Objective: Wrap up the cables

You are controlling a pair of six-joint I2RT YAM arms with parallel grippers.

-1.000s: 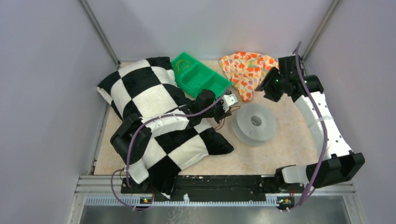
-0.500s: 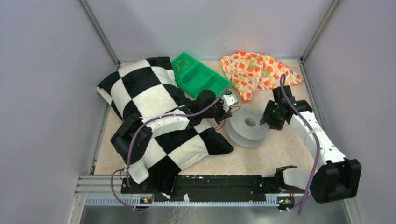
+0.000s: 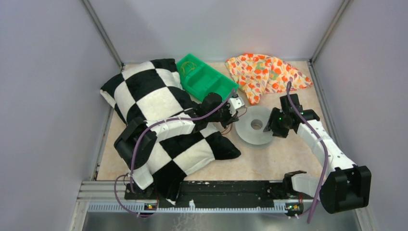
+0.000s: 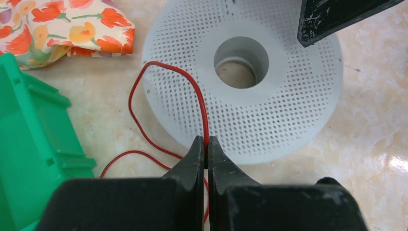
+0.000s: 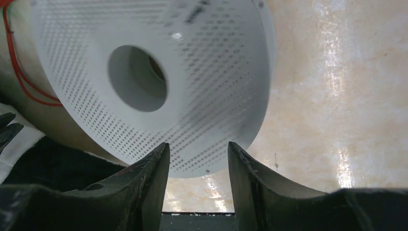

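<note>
Right end effector (image 3: pixel 273 126): come down from the far right corner by the cloth (image 3: pixel 262 72) to the spool (image 3: pixel 254 126), now at its right rim; jaws parted, nothing held, the rim's near edge showing in the gap between the fingers (contact cannot be told). Spool: shifted a little left on the table (image 3: pixel 269 159), toward the other arm, and lying flat, hole up. Left end effector (image 4: pixel 205 144): unmoved, pinched fully closed on the cable (image 4: pixel 198 94). Cable: thin red wire, rising from the pinch in a loop over the spool's left rim, the rest trailing loose on the table between spool and bin (image 4: pixel 29 139). Status, as a judgement: wrapping not begun; no turn lies round the core; with both arms at the spool, one looks set to steady it while the other lays wire.
</note>
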